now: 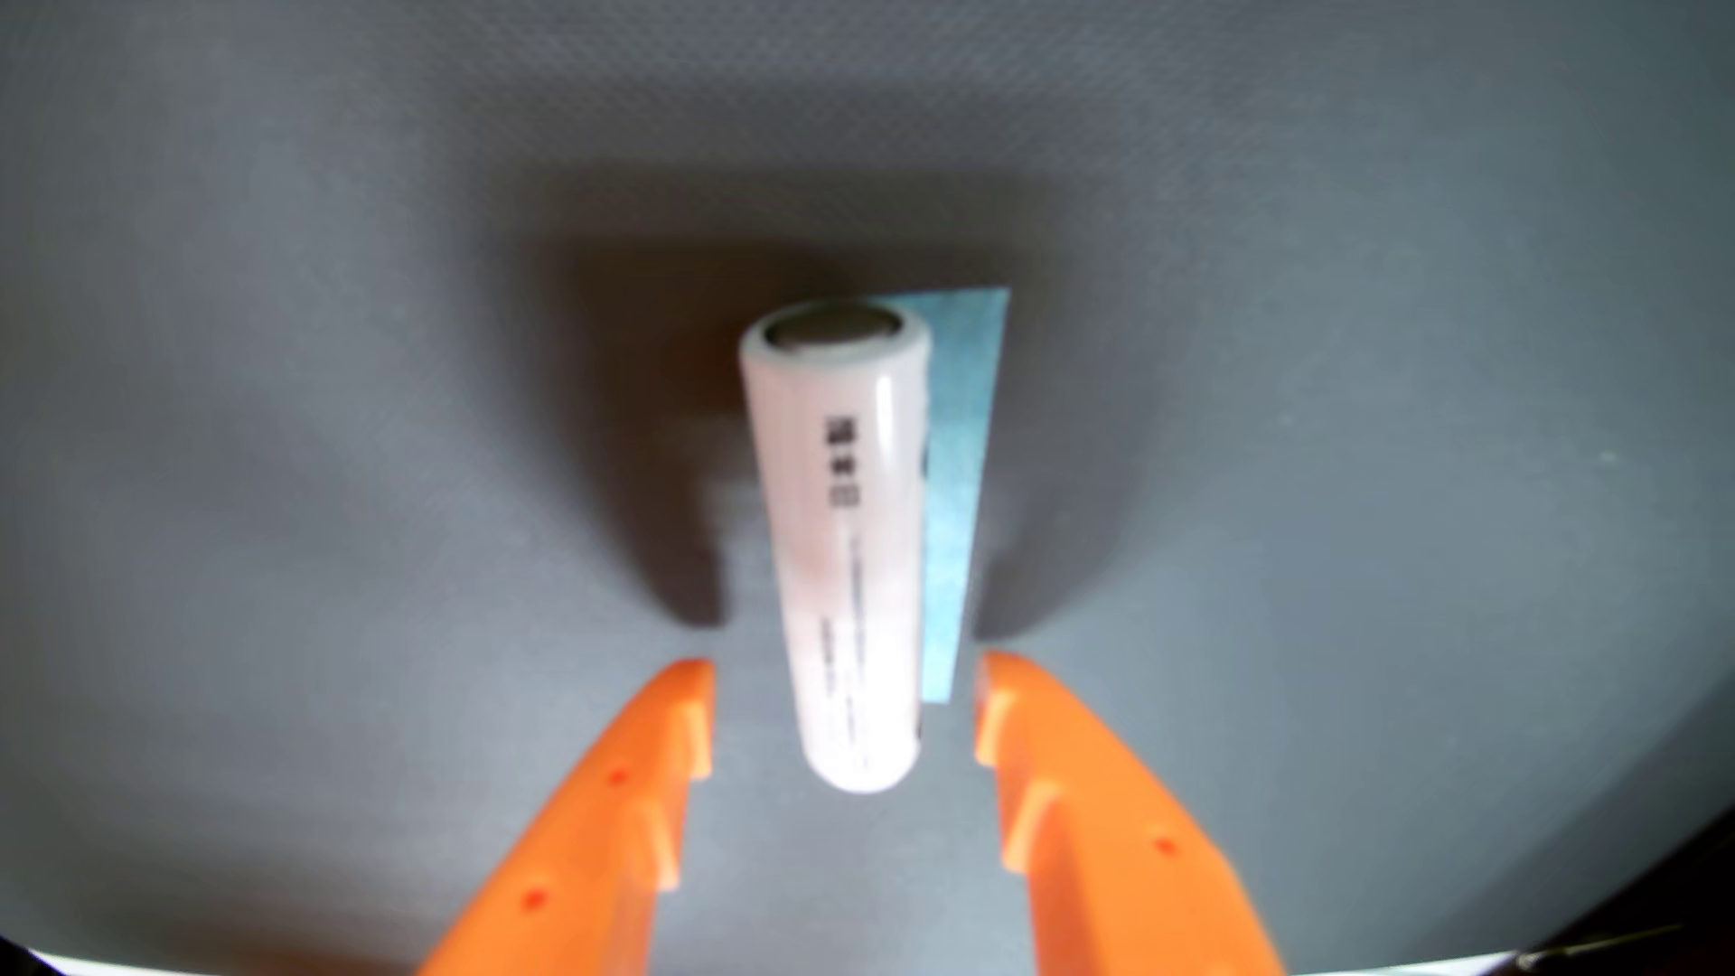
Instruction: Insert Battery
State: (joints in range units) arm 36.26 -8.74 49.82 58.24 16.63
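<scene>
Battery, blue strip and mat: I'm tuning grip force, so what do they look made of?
Battery: glossy white plastic wrap, dull metal end cap. Blue strip: matte, flat, probably paper or tape. Mat: dark grey, finely textured, perhaps fabric or rubber. Orange fingers: seemingly printed plastic.

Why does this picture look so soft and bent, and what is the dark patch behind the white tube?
In the wrist view everything is slightly out of focus: the battery print is unreadable; the wide lens curves the grey mat edges; the dark patch is shadow around the battery; the open orange hand blurs too.

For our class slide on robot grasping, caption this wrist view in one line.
Open orange hand straddles a white battery lying beside blue tape on a grey mat.
</scene>
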